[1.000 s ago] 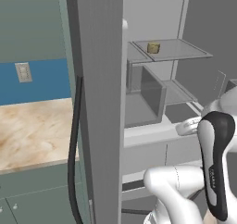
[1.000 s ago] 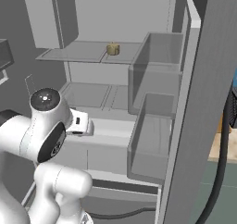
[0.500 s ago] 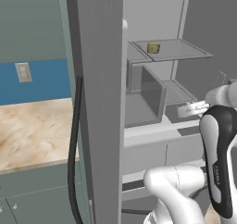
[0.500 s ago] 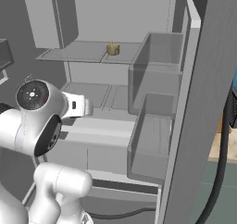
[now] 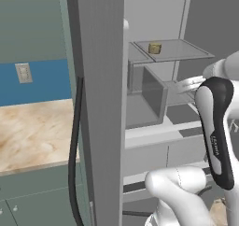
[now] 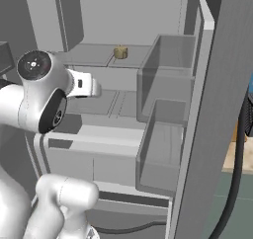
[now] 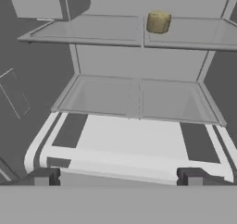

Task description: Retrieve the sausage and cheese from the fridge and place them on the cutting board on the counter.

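Observation:
The fridge [image 5: 100,103] stands open, its grey shelves in front of me. On the upper glass shelf [image 7: 92,31] sits the cheese [image 7: 158,21], a stubby tan-yellow chunk, also seen from the left base [image 5: 155,48] and from the right base [image 6: 120,52]. My gripper [image 7: 118,180] is open with nothing between its fingertips. It hangs in front of the middle shelf [image 7: 134,100], below the cheese and well short of it. The sausage and the cutting board are out of view.
The beige marbled counter [image 5: 32,131] lies left of the fridge, with grey-green cabinet fronts below it. Grey door bins [image 6: 165,85] line the right door, and a boxy bin [image 5: 151,92] juts out on the left. Long dark handles [image 5: 73,145] run down the door edges.
The arm has lifted, carrying the gripper from the lower drawer level up to the middle shelf. Its jaws have stayed open. The cheese has not moved.

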